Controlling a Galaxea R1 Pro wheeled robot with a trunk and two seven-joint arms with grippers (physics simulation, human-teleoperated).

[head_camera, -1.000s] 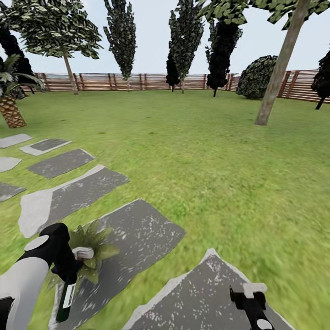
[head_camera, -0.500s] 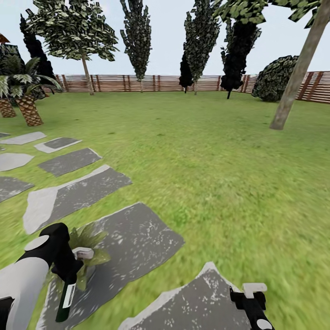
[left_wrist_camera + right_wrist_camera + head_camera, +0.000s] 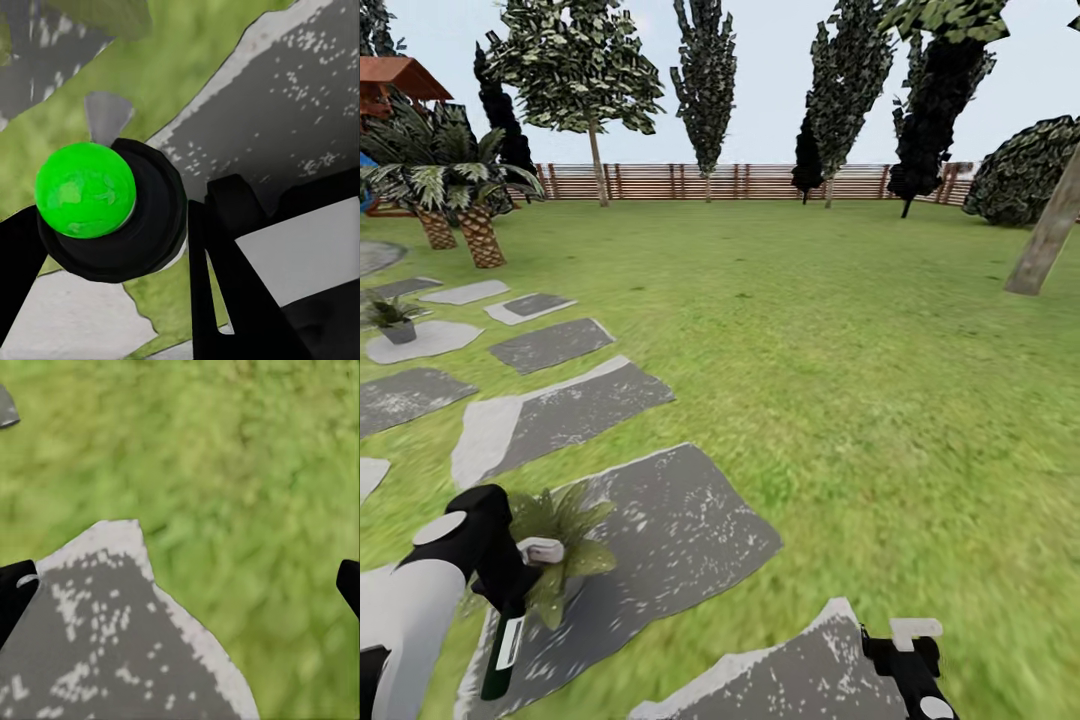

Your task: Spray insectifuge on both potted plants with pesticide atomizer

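My left gripper (image 3: 512, 598) is shut on the pesticide atomizer (image 3: 506, 645), a dark bottle with a pale label that hangs down from the fingers. The left wrist view looks along the atomizer (image 3: 112, 217), whose end shows as a bright green ball inside a dark round body, with black fingers (image 3: 225, 270) on either side. One potted plant (image 3: 565, 545) stands just behind that gripper, on a grey stepping stone (image 3: 680, 530). A second potted plant (image 3: 392, 320) sits far off at the left on a white stone. My right gripper (image 3: 907, 640) hangs open and holds nothing; in its wrist view the right gripper (image 3: 180, 592) is above a stone's edge.
Stepping stones (image 3: 560, 405) run from the lower middle away to the left across the lawn (image 3: 840, 330). Two palms (image 3: 460, 190) stand at the far left, a leaning trunk (image 3: 1050, 235) at the right. A brown slatted fence (image 3: 760, 180) with trees closes the back.
The whole head view has swung to the left, bringing the second potted plant into sight. Both arms keep their pose, and the left gripper still holds the atomizer.
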